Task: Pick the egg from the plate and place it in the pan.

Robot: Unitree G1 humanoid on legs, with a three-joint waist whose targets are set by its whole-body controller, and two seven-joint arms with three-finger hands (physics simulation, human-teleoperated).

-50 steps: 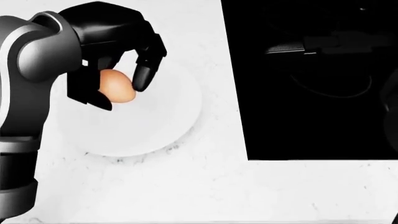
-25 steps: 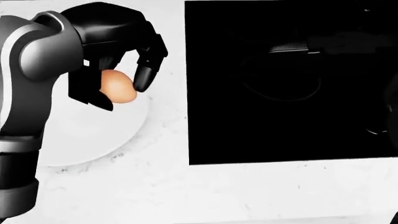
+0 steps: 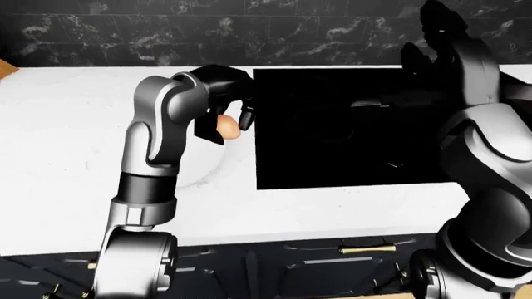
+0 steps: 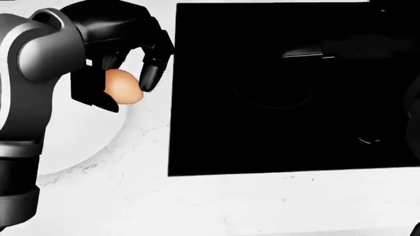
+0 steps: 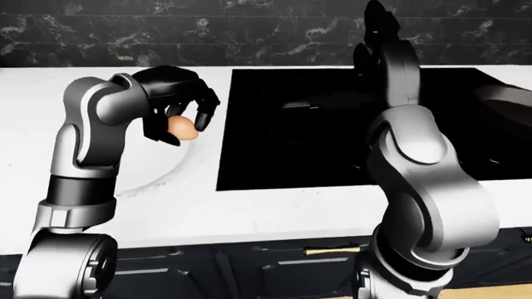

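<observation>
A brown egg (image 4: 122, 87) is held in my left hand (image 4: 126, 92), whose fingers are shut round it. It hangs above the right rim of the white plate (image 4: 72, 147), close to the left edge of the black stove (image 4: 295, 132). The dark pan (image 4: 269, 93) shows only at the right edge of the right eye view. My right hand (image 5: 378, 28) is raised high over the stove's far side with its fingers spread and nothing in it.
The white counter (image 4: 230, 206) runs around the stove, with a dark marble wall (image 3: 166, 31) behind it. A grey curved rim (image 5: 507, 96) shows at the stove's right edge. Dark cabinet drawers (image 3: 366, 249) lie below the counter's near edge.
The whole head view has shifted: plate and stove slid left in the picture. My left hand kept the egg, which now hangs over the plate's right rim rather than its middle.
</observation>
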